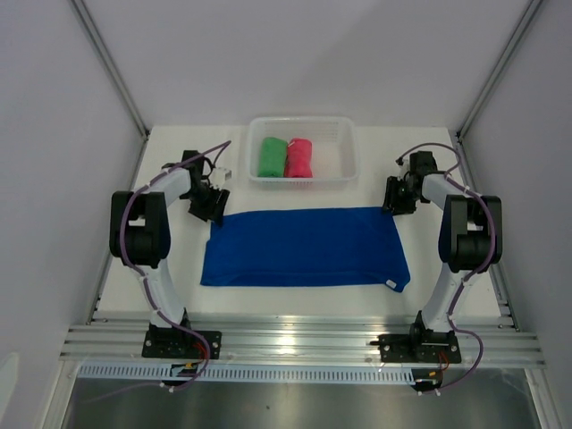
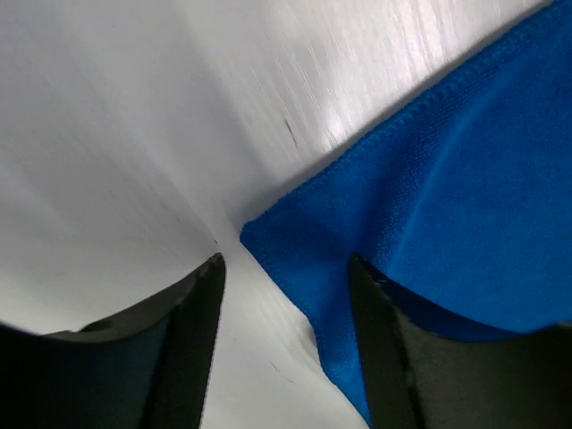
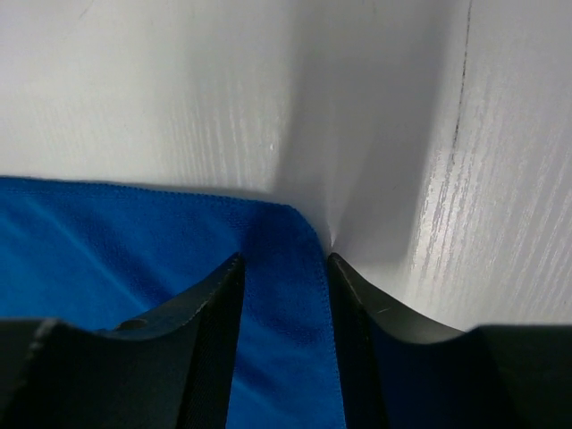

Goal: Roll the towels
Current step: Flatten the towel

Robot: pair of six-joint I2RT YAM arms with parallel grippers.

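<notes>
Blue towel spread flat on the white table, at mid-table between the two arms. Beyond its far edge, apart from it, stands the basket. Inside, at the left and middle, lie the green towel and the pink towel, both rolled, side by side and touching, their roll axes running near to far. The blue towel's long axis runs left to right, parallel to the table's near edge. Its near right corner, which bears a small white tag, reaches a little further right than the far one. Left gripper sits at the far left corner and right gripper at the far right corner, both low over the table. Left wrist view: jaws parted, the corner tip lying in the gap, one finger over the cloth, the other over bare table, nothing pinched. Right wrist view: jaws parted more narrowly, straddling a strip of the corner that lies flat between them, cloth not clamped
</notes>
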